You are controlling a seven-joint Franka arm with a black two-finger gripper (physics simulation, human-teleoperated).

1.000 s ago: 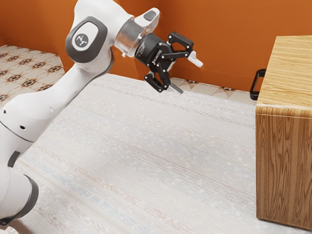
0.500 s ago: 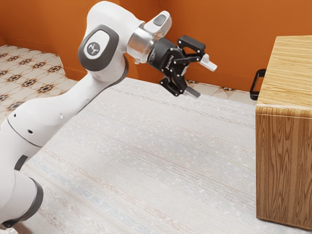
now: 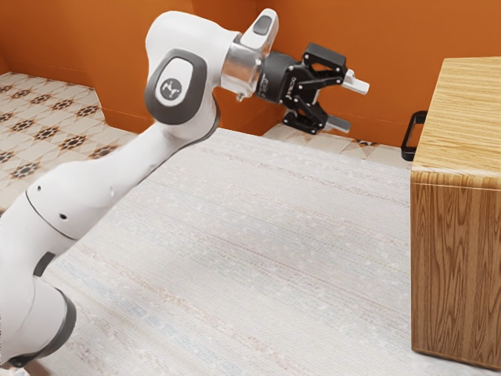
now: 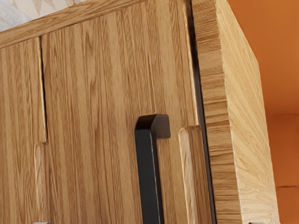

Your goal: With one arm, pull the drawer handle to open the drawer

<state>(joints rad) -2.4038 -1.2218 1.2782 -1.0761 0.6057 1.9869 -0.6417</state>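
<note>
The wooden cabinet (image 3: 458,204) stands at the exterior view's right on a pale carpet (image 3: 235,235), with an orange wall (image 3: 391,39) behind it. Its front faces the exterior view's left, toward the arm (image 3: 180,86). In the wrist view the drawer front (image 4: 103,116) lies level with the edge of the cabinet's side, a thin dark seam between them. The inside is hidden, so what the drawer holds cannot be told.

The handle (image 3: 412,135) is a black bar on that front, near the cabinet's top. In the exterior view its long axis runs up and down, and it stands out from the front toward the arm. The wrist view shows one end of the handle (image 4: 148,168) close up: the bar bends at a squared corner and turns back into the wood, with a shallow groove in the panel just beside it.

The gripper (image 3: 348,103) hangs in the air between the arm and the cabinet, about level with the handle and apart from it. It points at the cabinet's front. Its fingers (image 3: 356,82) are spread wide, one above the other — nothing sits between them. A patch of patterned tiles (image 3: 47,117) lies at the exterior view's left.
</note>
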